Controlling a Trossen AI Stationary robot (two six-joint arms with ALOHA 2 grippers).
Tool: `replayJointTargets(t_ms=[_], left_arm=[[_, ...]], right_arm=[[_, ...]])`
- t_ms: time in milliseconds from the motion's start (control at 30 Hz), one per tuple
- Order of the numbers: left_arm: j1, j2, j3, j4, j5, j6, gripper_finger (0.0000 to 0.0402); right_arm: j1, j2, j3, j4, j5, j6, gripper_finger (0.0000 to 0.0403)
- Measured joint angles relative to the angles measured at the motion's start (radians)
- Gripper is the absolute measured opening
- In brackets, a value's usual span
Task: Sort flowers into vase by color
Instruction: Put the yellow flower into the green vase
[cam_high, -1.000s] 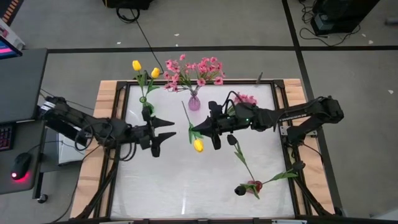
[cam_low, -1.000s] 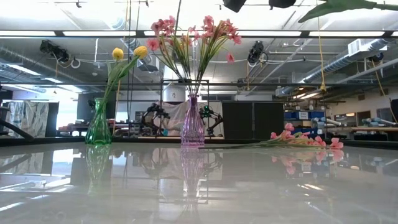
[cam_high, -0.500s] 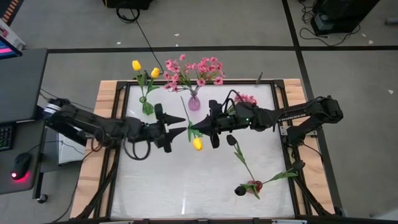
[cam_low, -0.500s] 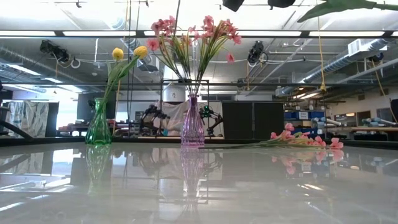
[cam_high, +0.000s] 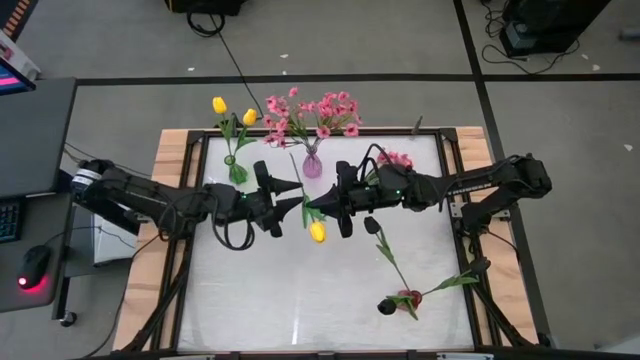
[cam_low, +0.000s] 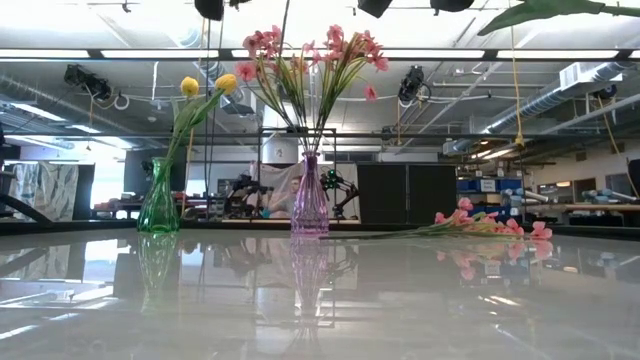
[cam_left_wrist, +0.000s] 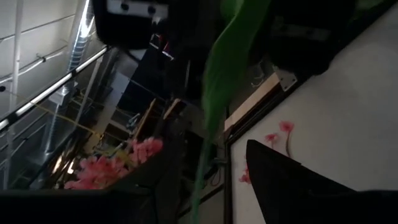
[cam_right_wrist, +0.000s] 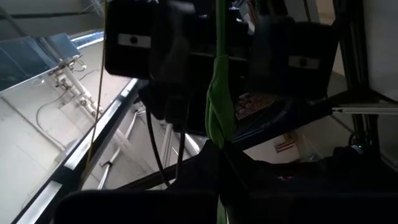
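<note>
Wide white tabletop (cam_high: 300, 300) under both arms, and they meet nose to nose above its middle. The right pincer (cam_high: 312, 208) is clenched on the green stem of a yellow tulip (cam_high: 317, 232), whose bloom hangs just below and beside its tips while the stem runs up past them toward the far edge. Facing it, the left pincer (cam_high: 290, 196) has its fingers spread, one on each side of that same stem, not visibly pressing it; from the left wrist the stem and a leaf run straight up between the two dark fingers (cam_left_wrist: 298, 186).

Beyond both pincers, on the far edge: a purple vase (cam_low: 309, 200) full of pink sprays (cam_low: 310, 55), and off to the left pincer's side a green vase (cam_low: 158, 200) carrying two yellow tulips (cam_low: 205, 85).

Behind the right pincer lies a loose pink spray (cam_high: 395, 159). Nearer the front, on its side, dark tulips (cam_high: 388, 300) stand in a red vase.
</note>
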Motion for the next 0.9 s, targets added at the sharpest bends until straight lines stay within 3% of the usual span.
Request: replayJointTargets(t_ms=[900], left_arm=[[0.02,0.0,0.0,0.046,0.07,0.044,0.0185]], right_arm=[[0.004,0.0,0.0,0.002,-0.004,-0.002,0.0016]])
